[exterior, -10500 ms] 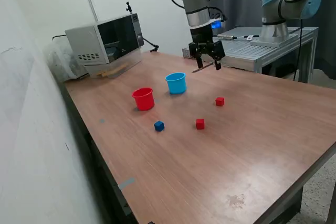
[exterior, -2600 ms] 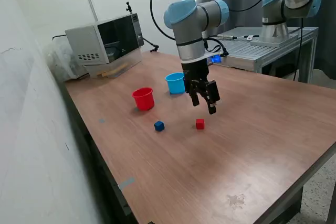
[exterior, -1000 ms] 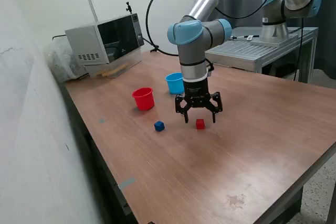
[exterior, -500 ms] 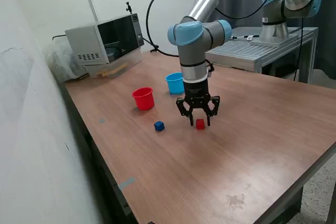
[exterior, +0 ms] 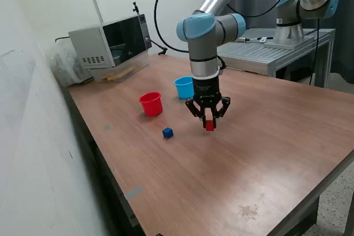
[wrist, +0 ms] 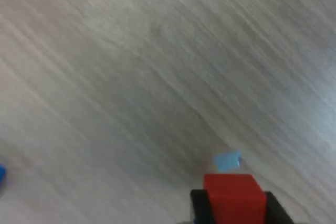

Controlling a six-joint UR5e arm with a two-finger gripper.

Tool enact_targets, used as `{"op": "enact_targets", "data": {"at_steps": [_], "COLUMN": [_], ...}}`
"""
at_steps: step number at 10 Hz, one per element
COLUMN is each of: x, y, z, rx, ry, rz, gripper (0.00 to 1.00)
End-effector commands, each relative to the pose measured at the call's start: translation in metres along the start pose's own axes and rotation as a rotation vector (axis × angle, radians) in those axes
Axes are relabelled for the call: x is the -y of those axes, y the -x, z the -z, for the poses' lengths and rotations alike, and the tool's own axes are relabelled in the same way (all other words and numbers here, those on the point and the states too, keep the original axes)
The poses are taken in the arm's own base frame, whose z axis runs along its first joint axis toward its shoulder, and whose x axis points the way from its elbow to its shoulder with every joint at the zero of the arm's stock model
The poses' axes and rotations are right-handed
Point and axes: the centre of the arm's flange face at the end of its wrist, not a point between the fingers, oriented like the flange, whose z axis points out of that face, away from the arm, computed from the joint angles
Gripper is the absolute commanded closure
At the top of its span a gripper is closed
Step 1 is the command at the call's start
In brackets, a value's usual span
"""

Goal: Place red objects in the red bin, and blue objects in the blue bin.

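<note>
My gripper (exterior: 209, 123) is shut on a tiny red cube (exterior: 209, 126) and holds it just above the wooden table. In the wrist view the red cube (wrist: 231, 193) sits between the two dark fingers (wrist: 199, 207). The red cup (exterior: 151, 104) stands toward the exterior view's left of the gripper, with the light blue cup (exterior: 184, 87) behind it, beside the arm. One dark blue cube (exterior: 167, 132) lies on the table between the red cup and the gripper. I see no other red or blue cube; the insides of the cups are hidden.
A grey microwave-like box (exterior: 110, 42) stands at the back left of the table (exterior: 249, 158). A second arm on a metal bench (exterior: 279, 48) is at the back right. A small light blue patch (wrist: 227, 160) lies on the wood near the held cube.
The gripper came down over the red cube, closed on it, and has lifted it slightly off the table. The cups and the blue cube have not moved.
</note>
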Motion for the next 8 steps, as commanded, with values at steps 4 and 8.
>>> {"op": "enact_targets", "data": {"at_steps": [4, 8], "x": [0.036, 0.11], "y": [0.038, 0.154], "z": [0.093, 0.115], "rx": [-0.012, 0.02], "ry": [-0.035, -0.038], "rz": [-0.247, -0.431], "gripper": [1.0, 1.0]}}
